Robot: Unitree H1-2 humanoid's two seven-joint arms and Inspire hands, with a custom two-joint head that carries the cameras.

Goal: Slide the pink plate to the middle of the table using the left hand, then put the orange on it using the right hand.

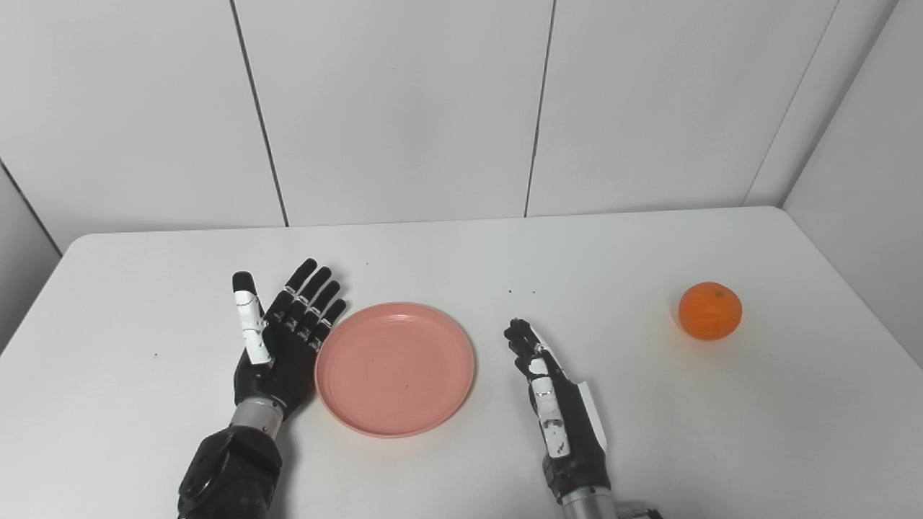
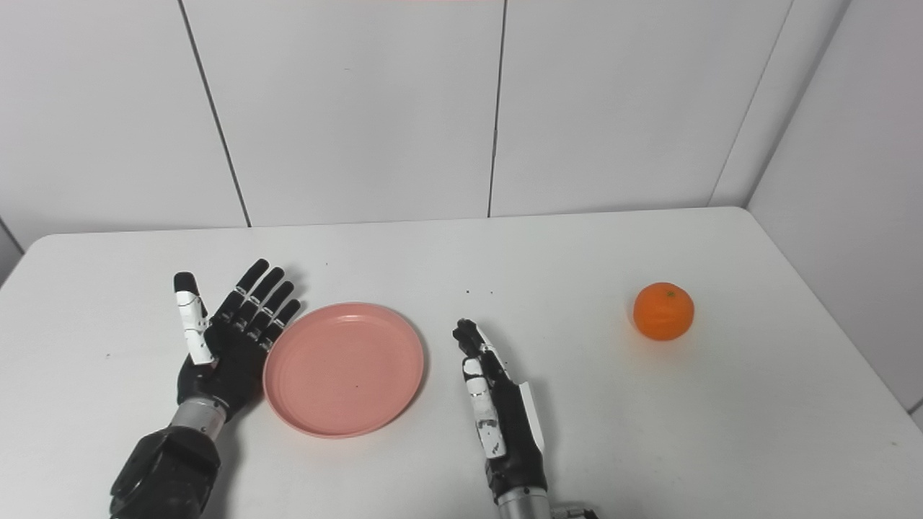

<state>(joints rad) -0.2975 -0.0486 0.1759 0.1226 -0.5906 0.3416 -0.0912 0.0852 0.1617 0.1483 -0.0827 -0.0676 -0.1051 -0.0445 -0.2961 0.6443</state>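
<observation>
white tabletop with rounded far corners, a few tiny dark specks near its middle; behind, white wall panels split by thin dark seams.

- No text, label, brand, number or sign can be read anywhere in either view.
- The pink plate is plain, with no print on it, only a tiny dark speck near its middle.
- The orange bears no sticker or lettering.
- The white segments on the left robot hand and the right robot hand show no legible writing.
- The table and the wall panels behind it are bare of any writing.
</observation>
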